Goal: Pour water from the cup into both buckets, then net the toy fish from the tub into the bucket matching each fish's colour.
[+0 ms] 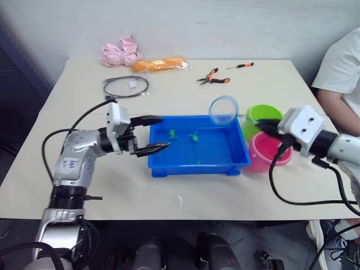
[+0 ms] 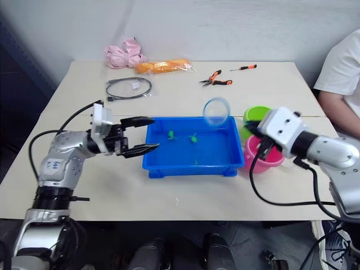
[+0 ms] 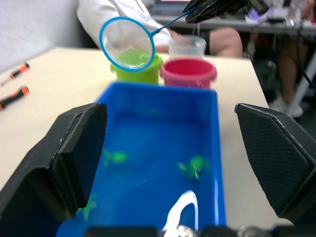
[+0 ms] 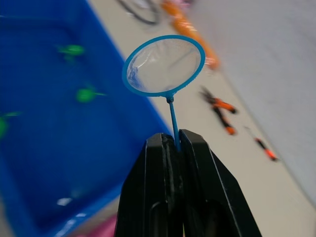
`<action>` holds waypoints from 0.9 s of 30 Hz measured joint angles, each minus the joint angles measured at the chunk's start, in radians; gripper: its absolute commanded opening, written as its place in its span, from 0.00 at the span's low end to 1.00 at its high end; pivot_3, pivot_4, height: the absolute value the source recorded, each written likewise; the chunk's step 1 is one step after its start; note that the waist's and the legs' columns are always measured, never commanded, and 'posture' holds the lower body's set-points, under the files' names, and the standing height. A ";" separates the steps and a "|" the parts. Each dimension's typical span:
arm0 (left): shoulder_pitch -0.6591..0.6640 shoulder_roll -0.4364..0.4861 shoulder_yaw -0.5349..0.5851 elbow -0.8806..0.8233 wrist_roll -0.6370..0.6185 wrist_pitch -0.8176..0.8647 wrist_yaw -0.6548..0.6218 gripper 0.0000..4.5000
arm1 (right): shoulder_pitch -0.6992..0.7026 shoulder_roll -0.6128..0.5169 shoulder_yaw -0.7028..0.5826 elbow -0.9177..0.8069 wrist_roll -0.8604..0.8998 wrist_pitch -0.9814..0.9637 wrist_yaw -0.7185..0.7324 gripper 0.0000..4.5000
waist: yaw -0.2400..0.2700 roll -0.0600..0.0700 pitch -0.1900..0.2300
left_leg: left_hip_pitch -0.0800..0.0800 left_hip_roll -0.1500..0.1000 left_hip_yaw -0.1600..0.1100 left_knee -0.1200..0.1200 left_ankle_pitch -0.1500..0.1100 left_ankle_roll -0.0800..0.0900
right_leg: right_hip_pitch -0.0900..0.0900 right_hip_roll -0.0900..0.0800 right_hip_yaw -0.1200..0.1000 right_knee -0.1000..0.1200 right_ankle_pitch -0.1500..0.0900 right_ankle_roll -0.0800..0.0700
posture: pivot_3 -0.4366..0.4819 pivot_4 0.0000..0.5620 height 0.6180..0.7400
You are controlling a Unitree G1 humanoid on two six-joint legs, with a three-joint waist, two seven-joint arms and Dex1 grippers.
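One blue tub (image 1: 199,163) sits mid-bench (image 1: 169,197), and in it three small green fish can be counted: two near its far wall (image 1: 171,134) (image 1: 194,136) and a fainter one nearer the front (image 1: 198,162). No pink fish can be made out in the tub.

Two buckets stand just beside the tub at 3 o'clock: a lime green bucket (image 1: 264,115) farther back and a pink bucket (image 1: 261,153) in front of it, touching or nearly so. What they contain is hidden by their walls. One clear cup (image 3: 187,46) peeks up behind the pink bucket in the left wrist view; from the head views it is hidden behind the right arm.

One net (image 1: 223,110) is in the air, its light blue hoop above the tub's far right corner, at 9 o'clock of the green bucket. The right gripper (image 4: 174,143) has its fingers clamped together on the thin handle, which is mostly hidden from the head views.

The left gripper (image 1: 153,135) hovers at the tub's left end, at 9 o'clock, fingers spread wide apart and holding nothing.

Along the far edge of the bench lie one coiled black cable (image 1: 126,86), one pink bundle (image 1: 119,54), one orange packet (image 1: 160,64), one pair of orange-handled pliers (image 1: 212,77) and one small screwdriver (image 1: 241,66). A person in a white shirt (image 1: 341,70) is cut off at the right edge.
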 measured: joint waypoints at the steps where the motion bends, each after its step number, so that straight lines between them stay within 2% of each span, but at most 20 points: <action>1: 0.006 0.015 -0.001 0.000 0.000 -0.001 -0.017 0.99 | -0.011 -0.004 0.026 -0.001 -0.009 0.001 0.018 0.00 | 0.001 0.000 0.000 | 0.000 0.000 0.000 0.000 0.000 0.000 | 0.000 0.000 0.000 0.000 0.000 0.000 | 0.48 0.27 1.00; 6: 0.060 0.090 -0.004 -0.002 0.010 -0.017 -0.096 0.99 | -0.078 -0.043 0.209 0.110 -0.187 -0.103 0.125 0.00 | 0.000 0.000 0.000 | 0.000 -0.001 0.000 0.000 -0.001 0.001 | 0.000 -0.002 0.000 -0.001 0.000 0.000 | 0.48 0.27 1.00; 11: 0.075 0.102 -0.011 -0.004 0.016 -0.023 -0.114 0.99 | -0.181 -0.023 0.338 0.245 -0.326 -0.193 0.204 0.00 | -0.011 0.000 0.000 | -0.001 0.000 0.000 0.000 -0.001 0.000 | -0.001 -0.002 0.000 0.001 0.000 0.000 | 0.48 0.27 1.00; 18: 0.097 0.103 -0.012 -0.010 0.017 -0.023 -0.108 0.99 | -0.286 0.081 0.392 0.332 -0.382 -0.227 0.279 0.00 | -0.015 0.000 0.000 | 0.000 0.001 0.002 0.001 -0.001 -0.001 | -0.002 -0.001 -0.002 0.004 0.000 -0.001 | 0.48 0.27 1.00; 23: 0.099 0.104 -0.011 -0.009 0.018 -0.024 -0.101 0.99 | -0.338 0.164 0.406 0.384 -0.328 -0.202 0.375 0.00 | -0.011 0.000 0.000 | 0.000 0.001 0.002 0.001 -0.001 -0.001 | -0.001 -0.001 -0.002 0.005 0.000 -0.001 | 0.48 0.27 1.00; 27: 0.103 0.105 -0.010 -0.010 0.019 -0.024 -0.097 0.99 | -0.365 0.183 0.394 0.418 -0.279 -0.149 0.434 0.00 | -0.011 0.000 0.000 | -0.001 0.001 0.001 0.002 -0.002 0.000 | -0.001 -0.002 -0.002 0.005 0.000 -0.001 | 0.48 0.27 1.00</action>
